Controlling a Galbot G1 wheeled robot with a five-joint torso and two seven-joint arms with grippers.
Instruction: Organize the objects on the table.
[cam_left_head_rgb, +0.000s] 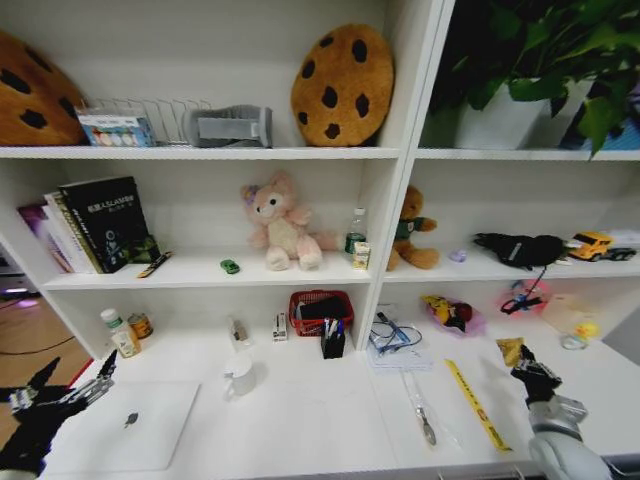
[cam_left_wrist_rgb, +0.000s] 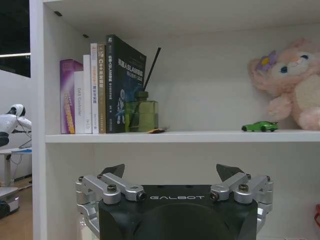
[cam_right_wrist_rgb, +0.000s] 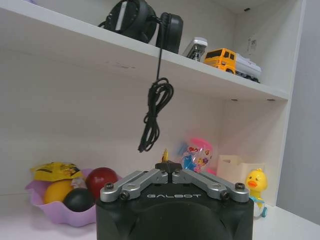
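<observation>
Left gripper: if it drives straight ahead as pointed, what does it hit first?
Likely the white shelving's back panel under the book shelf; the left gripper, open, has nothing between it and that wall. Depth unclear.

2 cookie cushions (cam_left_head_rgb: 343, 85), 2 plush toys (cam_left_head_rgb: 281, 228), 1 laptop (cam_left_head_rgb: 125, 424), 1 green toy car (cam_left_head_rgb: 230, 266), several bottles (cam_left_head_rgb: 355, 232), 2 grippers (cam_left_head_rgb: 62, 395).

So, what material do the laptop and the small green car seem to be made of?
The laptop looks like matte silver metal, judging by its even pale sheen, though painted plastic is possible. The green car looks like glossy painted metal or plastic, with shiny highlights.
</observation>
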